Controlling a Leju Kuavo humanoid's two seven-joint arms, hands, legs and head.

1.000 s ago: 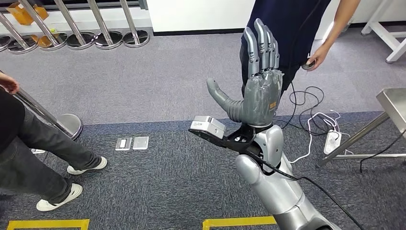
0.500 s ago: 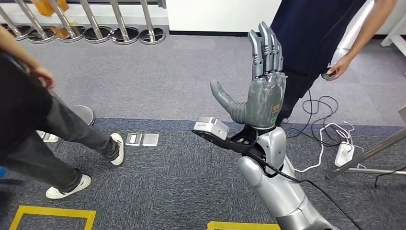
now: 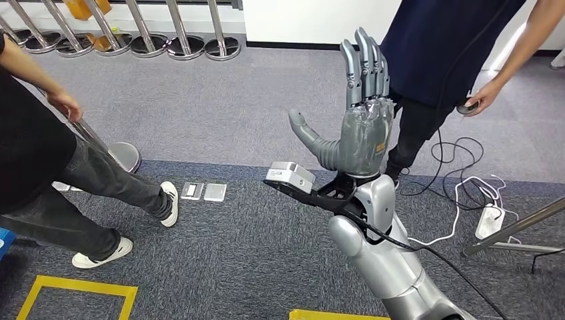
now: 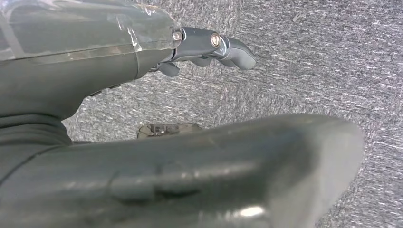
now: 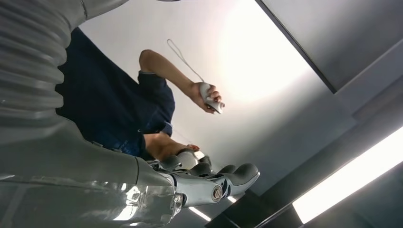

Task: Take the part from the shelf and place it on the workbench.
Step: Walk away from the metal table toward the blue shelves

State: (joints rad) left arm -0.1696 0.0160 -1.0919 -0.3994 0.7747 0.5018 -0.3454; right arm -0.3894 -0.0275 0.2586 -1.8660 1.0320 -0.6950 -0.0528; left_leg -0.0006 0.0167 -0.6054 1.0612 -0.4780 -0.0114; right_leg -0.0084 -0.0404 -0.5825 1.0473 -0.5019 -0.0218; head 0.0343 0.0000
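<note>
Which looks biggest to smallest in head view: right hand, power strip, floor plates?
1. right hand, though it's nearest the camera, so apparent size misleads.
2. power strip and the pair of floor plates: look alike, not ranked.

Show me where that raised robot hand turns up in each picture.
Head view: right hand upright at centre, holding nothing.
Left wrist view: left hand over grey carpet instead.
Right wrist view: right hand at lower left.
Shared landmark: person in dark blue shirt, beyond the right hand in both.

No readable text, label, brand, number or sign is showing anywhere; the small mark on the right robot hand (image 3: 363,133) is staying too blurred to read.
</note>
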